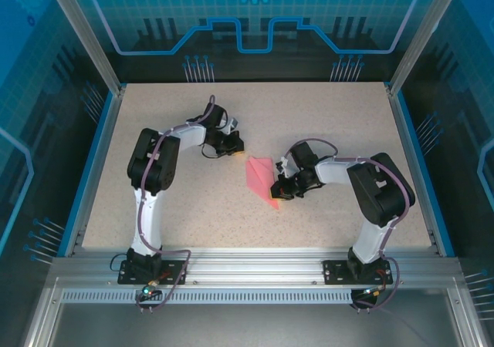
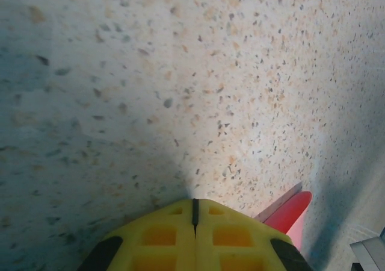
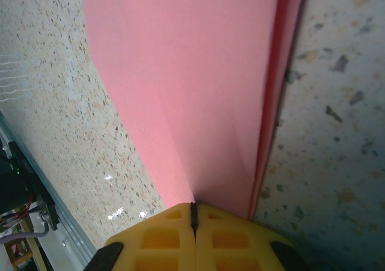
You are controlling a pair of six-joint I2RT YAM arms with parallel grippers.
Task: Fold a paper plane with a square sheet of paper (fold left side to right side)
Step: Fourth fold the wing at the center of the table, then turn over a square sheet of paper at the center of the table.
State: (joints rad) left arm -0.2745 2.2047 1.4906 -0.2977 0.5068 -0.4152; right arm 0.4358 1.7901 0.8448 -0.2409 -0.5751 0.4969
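The square sheet of paper (image 1: 259, 177) lies folded into a pink pointed shape at mid-table. In the right wrist view the paper (image 3: 192, 90) spreads ahead of my right gripper (image 3: 194, 206), whose yellow jaws are shut with their tips resting on its near end; a raised folded edge runs along its right side. From above, the right gripper (image 1: 277, 192) sits at the paper's lower right edge. My left gripper (image 1: 235, 149) is shut and empty, just up-left of the paper's top corner. In the left wrist view that gripper (image 2: 194, 202) hovers over bare table, a corner of the paper (image 2: 290, 212) beside it.
The speckled table (image 1: 332, 123) is bounded by blue rails left and right and an aluminium frame (image 1: 255, 262) along the near edge, where both arm bases are bolted. Open surface lies behind and to both sides of the paper.
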